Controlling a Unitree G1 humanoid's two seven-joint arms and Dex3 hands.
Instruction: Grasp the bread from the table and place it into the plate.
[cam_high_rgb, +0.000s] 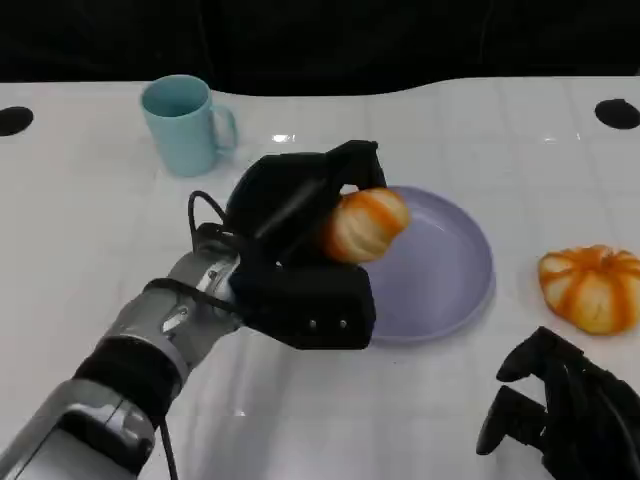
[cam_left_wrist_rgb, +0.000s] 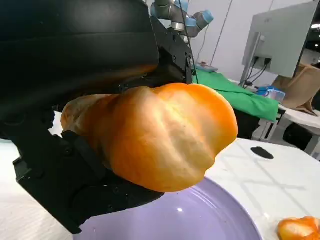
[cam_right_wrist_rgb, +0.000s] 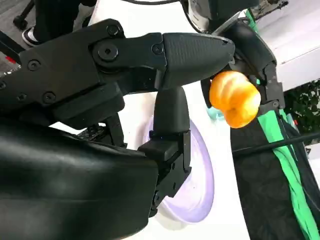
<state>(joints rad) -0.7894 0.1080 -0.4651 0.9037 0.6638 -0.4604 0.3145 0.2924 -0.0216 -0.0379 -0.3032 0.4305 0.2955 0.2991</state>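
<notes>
Glossy ridged bread (cam_high_rgb: 364, 224) gripped in left hand (cam_high_rgb: 300, 250) above smooth lavender plate (cam_high_rgb: 450, 270); right hand (cam_high_rgb: 560, 410) empty, fingers apart

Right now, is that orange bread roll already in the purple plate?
Not yet. The left hand holds the orange bread roll in the air above the round purple plate's rim.

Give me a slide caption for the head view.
Left hand holds a bread roll over the purple plate's edge.

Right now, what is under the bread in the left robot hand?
The purple plate lies under the bread, near its edge, not touching. The left robot hand covers the plate's left rim.
</notes>
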